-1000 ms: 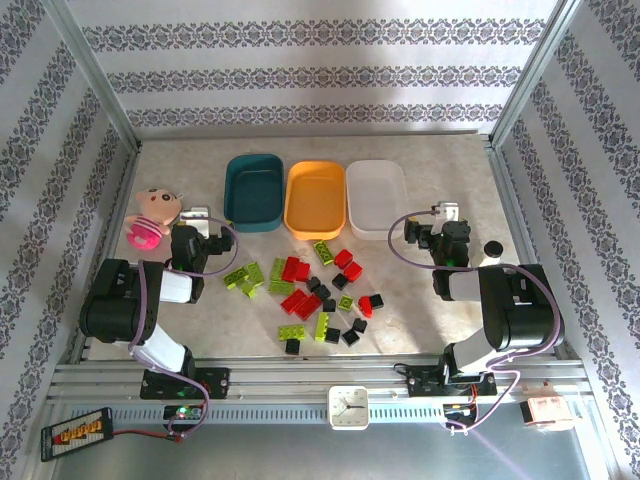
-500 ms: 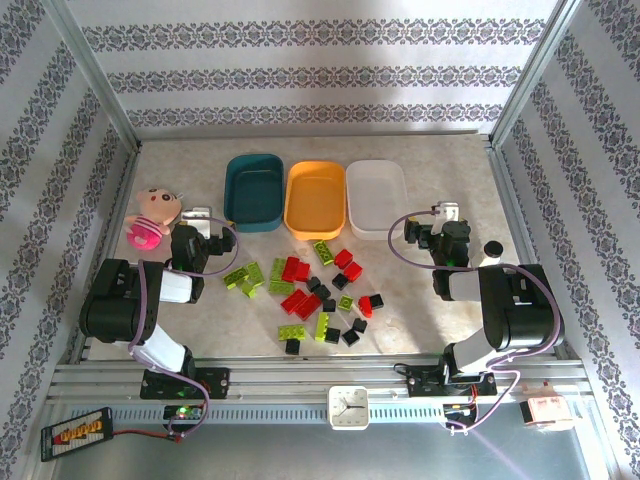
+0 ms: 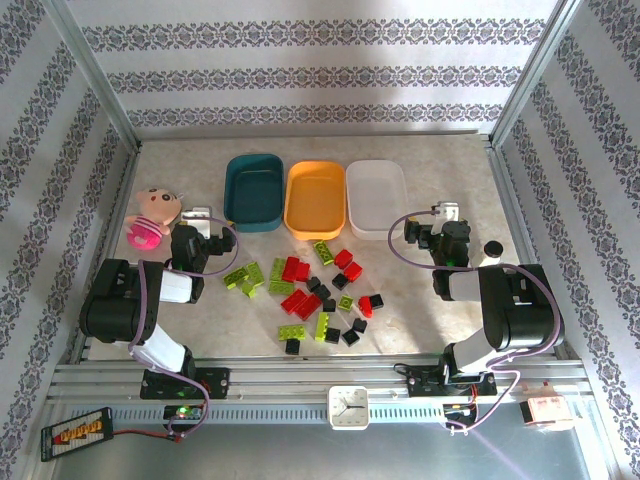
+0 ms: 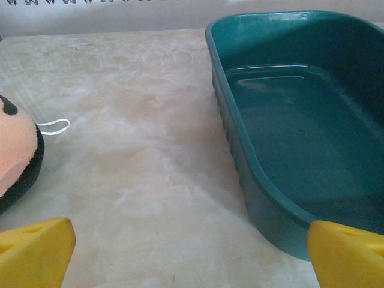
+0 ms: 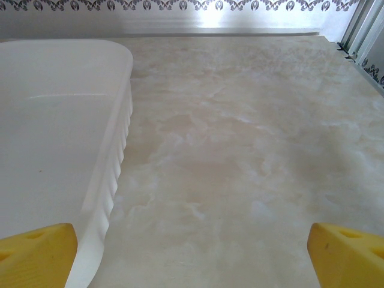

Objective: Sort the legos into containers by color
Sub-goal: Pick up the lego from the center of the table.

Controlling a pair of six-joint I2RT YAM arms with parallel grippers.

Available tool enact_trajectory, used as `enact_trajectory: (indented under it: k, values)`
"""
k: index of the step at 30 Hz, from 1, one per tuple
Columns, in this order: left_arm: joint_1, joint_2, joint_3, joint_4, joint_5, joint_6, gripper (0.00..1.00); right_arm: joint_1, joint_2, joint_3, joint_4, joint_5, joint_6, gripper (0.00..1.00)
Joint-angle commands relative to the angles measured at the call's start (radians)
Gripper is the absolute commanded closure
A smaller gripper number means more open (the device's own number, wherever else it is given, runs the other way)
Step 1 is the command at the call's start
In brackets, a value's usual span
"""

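No sorting is done yet. All the legos (image 3: 303,301) lie loose on the table (image 3: 450,170) between the arms, with green, red and black mixed, just short of the tubs. The teal tub (image 4: 300,138), orange tub (image 3: 316,198) and white tub (image 5: 54,120) look empty. The left gripper (image 4: 192,255) hangs wide open and empty beside the teal tub, and the right gripper (image 5: 192,258) does likewise beside the white tub. Every brick is left to move.
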Motion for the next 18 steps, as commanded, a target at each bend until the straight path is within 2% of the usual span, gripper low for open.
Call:
enact_trajectory:
  k: [1,4,12,14,18]
  values:
    - [0.012,0.001,0.007,0.014,0.005,0.012,0.01,-0.001,-0.007,0.008,0.041,-0.008,0.002,0.02]
    - [0.011,0.001,0.014,0.0,-0.034,0.001,0.01,-0.003,-0.007,0.01,0.041,-0.008,0.003,0.02]
    - [0.012,-0.009,0.012,0.0,-0.052,-0.005,0.01,-0.017,-0.014,0.017,0.027,-0.016,0.026,0.02]
    - [0.011,-0.065,0.005,-0.032,-0.069,-0.012,0.01,-0.018,-0.048,0.031,-0.03,0.011,0.035,0.02]
    - [0.011,-0.187,0.038,-0.196,-0.113,-0.027,0.01,-0.019,-0.138,0.107,-0.262,0.044,0.054,0.02]
